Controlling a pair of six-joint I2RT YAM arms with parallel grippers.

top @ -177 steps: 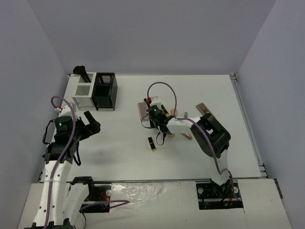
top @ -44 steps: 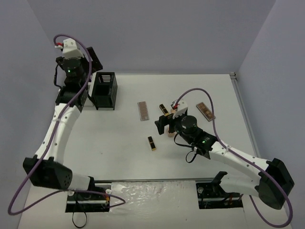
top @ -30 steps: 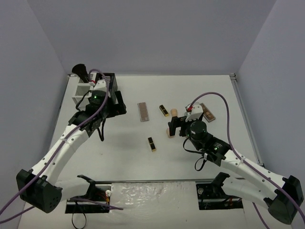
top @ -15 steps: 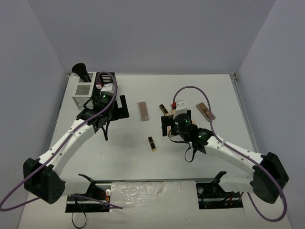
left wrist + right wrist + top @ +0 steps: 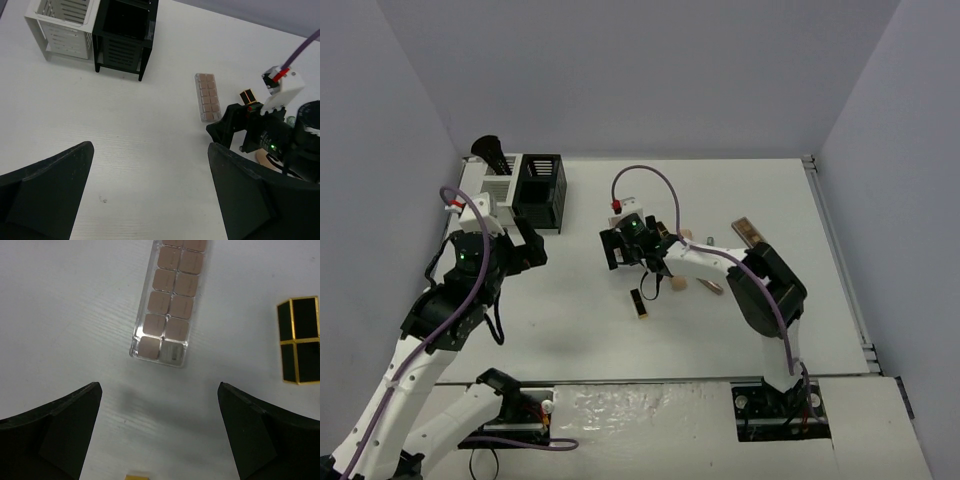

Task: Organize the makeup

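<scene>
Two claws hung over the surface (image 5: 55,325), both spread wide and holding nothing. The right claw (image 5: 160,440) hovered just short of the palette (image 5: 170,304), which lay flat at its 12 o'clock. Its fingers (image 5: 50,435) stood at 9 and 3 o'clock, set wider than the palette's narrow side. That spacing looked chosen so the claw could move forward and pinch the palette across its short width, the easier grip on a thin, flat thing. A lipstick (image 5: 298,340) lay at the claw's 2 o'clock, apart from the palette, so closing there should not catch it.

The left claw (image 5: 150,200) hung over bare surface. The white bin (image 5: 62,25) was at its 11 o'clock and the black bin (image 5: 125,35) just beside that at 12. I judged it was parked near the bins to keep out of the right arm's way.

The palette was a long clear case with two columns of dusty brown-pink pans. Six rows showed in the right wrist view, where the frame cut off the far end. It sat slightly tilted, far end toward 1 o'clock, with a clear strip at its near end. From above, the right arm hid it. A second palette (image 5: 748,232) lay well apart toward 3 o'clock.
</scene>
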